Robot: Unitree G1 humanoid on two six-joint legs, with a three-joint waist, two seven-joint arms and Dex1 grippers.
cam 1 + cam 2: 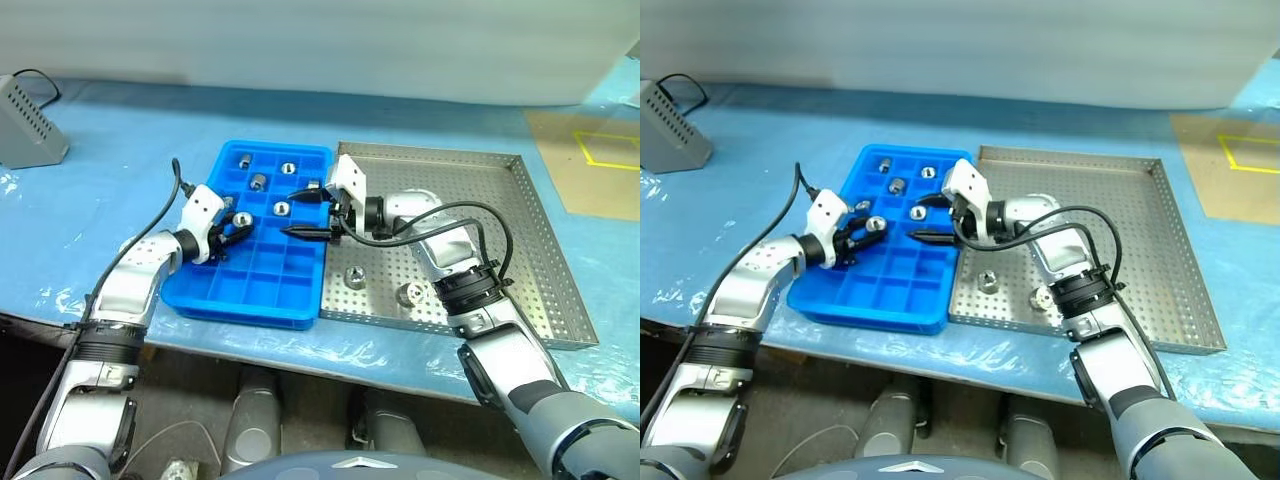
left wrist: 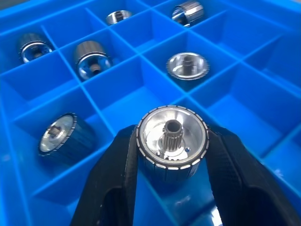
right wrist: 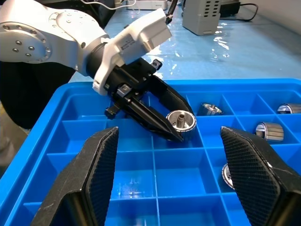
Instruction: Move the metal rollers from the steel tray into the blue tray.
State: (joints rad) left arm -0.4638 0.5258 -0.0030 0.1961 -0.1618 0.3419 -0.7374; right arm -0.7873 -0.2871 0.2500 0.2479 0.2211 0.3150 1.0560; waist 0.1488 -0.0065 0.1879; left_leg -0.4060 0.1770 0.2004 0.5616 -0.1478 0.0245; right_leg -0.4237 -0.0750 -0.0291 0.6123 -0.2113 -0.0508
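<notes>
My left gripper is shut on one of the metal rollers and holds it just above an empty compartment near the left side of the blue tray. Several more rollers lie in the tray's far compartments, one of them close to the held one. Over the blue tray's right side, my right gripper stands open and empty, pointing toward the left gripper. Two rollers rest near the front left of the steel tray.
The two trays sit side by side on a blue table cover. At the far left a grey box stands with a cable. Yellow tape marks a brown patch at the far right. The table's front edge runs just below the trays.
</notes>
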